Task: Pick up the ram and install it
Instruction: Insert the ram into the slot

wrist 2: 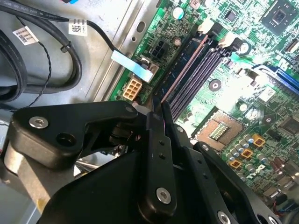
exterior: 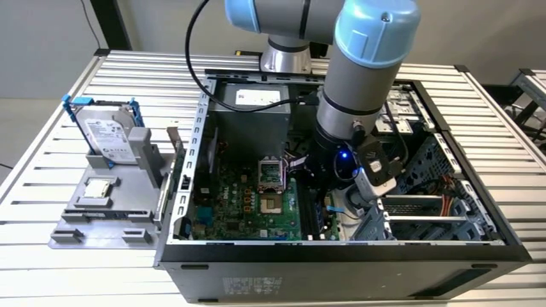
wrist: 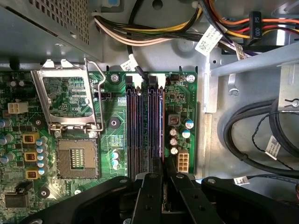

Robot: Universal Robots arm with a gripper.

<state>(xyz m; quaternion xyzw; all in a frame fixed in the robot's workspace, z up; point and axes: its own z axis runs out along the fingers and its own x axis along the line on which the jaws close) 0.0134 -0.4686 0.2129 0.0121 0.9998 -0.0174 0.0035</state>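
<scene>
Jaws, black, are nearest in both wrist views, drawn close onto the thin top edge of the ram (wrist 2: 184, 70) (wrist: 161, 133), gripping it at one end. Ram stands on edge in the outermost of the memory slots (wrist: 145, 130), the one nearest the board's edge, running lengthwise along it. Whether it is fully seated cannot be told. A white power connector (wrist: 181, 162) sits just beside the slots on that outer side.

Motherboard (wrist: 114, 123) (exterior: 239, 204) lies flat in the open case (exterior: 341, 262). CPU socket (wrist: 77, 158) is beside the slots on the inner side, its metal frame (wrist: 65, 98) swung up.

Exterior view: arm (exterior: 358, 83) reaches down into the case from 12 o'clock, wrist low over the board's 3 o'clock edge. Outside the case at 9 o'clock, a grey tray (exterior: 102, 220) on the slatted surface (exterior: 51, 268) carries a hard drive (exterior: 107, 134) upright at its far end and a small processor chip (exterior: 98, 187) lying nearer.
</scene>
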